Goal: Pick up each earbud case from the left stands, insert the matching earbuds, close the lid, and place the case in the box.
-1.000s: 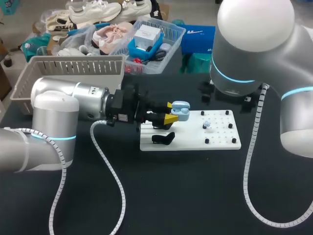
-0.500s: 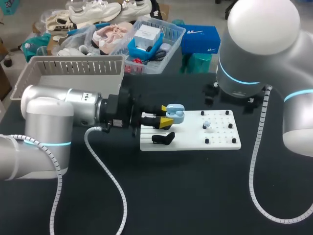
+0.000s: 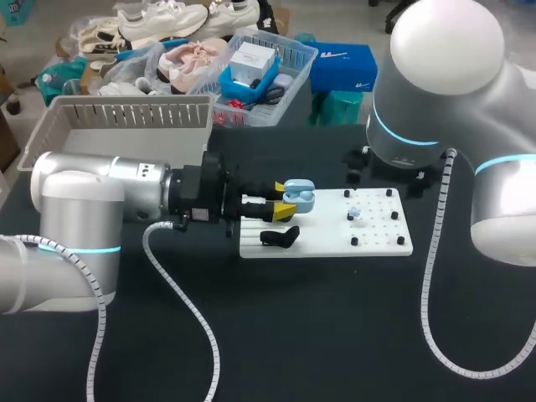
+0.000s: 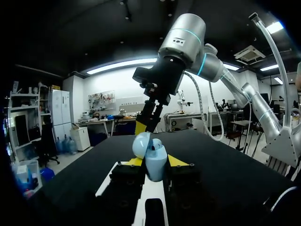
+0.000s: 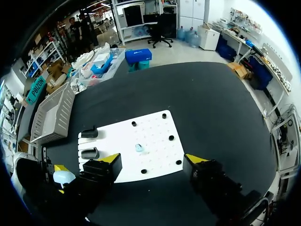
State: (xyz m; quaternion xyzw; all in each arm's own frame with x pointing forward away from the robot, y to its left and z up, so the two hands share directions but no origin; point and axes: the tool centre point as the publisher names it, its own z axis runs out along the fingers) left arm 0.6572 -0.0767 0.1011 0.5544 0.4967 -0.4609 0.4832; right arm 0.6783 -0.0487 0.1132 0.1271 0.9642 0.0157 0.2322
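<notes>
Our left gripper (image 3: 288,199) clamps the open blue earbud case (image 3: 301,194) over the white pegboard's (image 3: 381,240) left end. Our right gripper (image 5: 153,160), fingers spread high beyond and to the right of the loose earbud (image 5: 139,148), should move left and back toward us as it descends.

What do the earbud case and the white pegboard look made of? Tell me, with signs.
Earbud case: probably smooth, slightly glossy light-blue plastic, judging by soft highlights on its rounded shell. White pegboard: seemingly matte white plastic or painted board; flat, even, without glare.
</notes>
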